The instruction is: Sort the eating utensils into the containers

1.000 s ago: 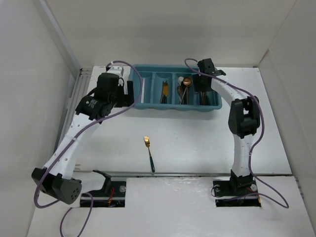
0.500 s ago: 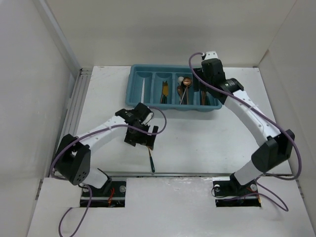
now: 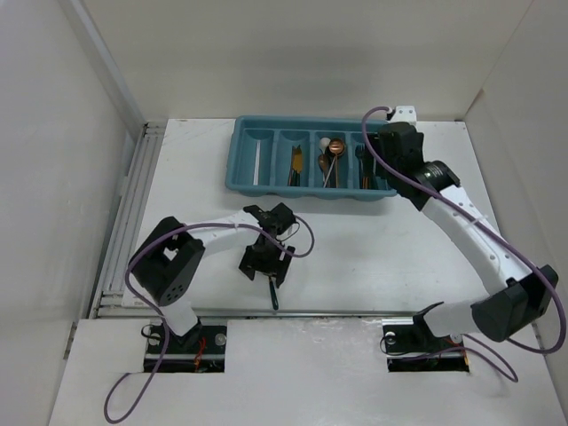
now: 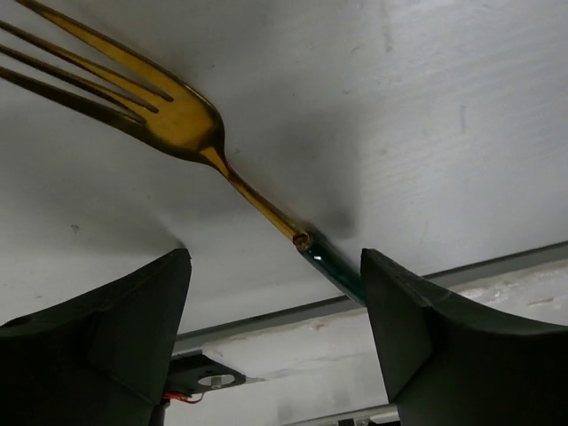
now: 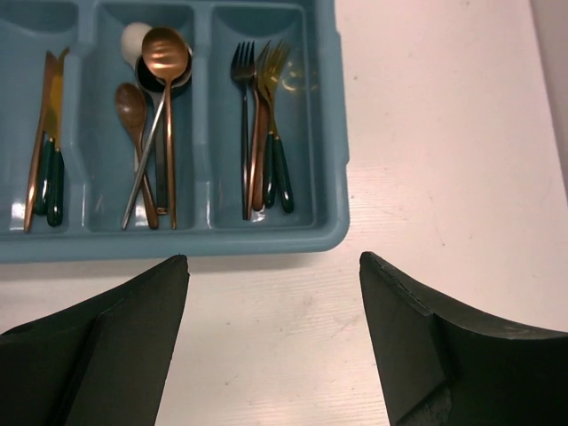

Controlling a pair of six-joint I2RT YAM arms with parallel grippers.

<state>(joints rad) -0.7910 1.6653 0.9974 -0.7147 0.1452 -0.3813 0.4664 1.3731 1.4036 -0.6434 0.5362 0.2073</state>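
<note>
Left gripper (image 4: pixel 275 259): fingers spread, straddling the fork (image 4: pixel 182 120) where the gold neck meets the dark handle; contact cannot be told. The fork lies flat on the table (image 3: pixel 355 248), close to the near-edge rail (image 4: pixel 497 266). Right gripper (image 5: pixel 273 262): spread, empty, high over the tray's right compartment, which holds forks (image 5: pixel 262 124).

Fork (image 4: pixel 177 120) gold, dark green; tray (image 5: pixel 177 241) teal; table (image 5: pixel 444 133) white.

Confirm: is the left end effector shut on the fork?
No, the left end effector stands open, the fork lying on the table between its wide-spread fingers.
</note>
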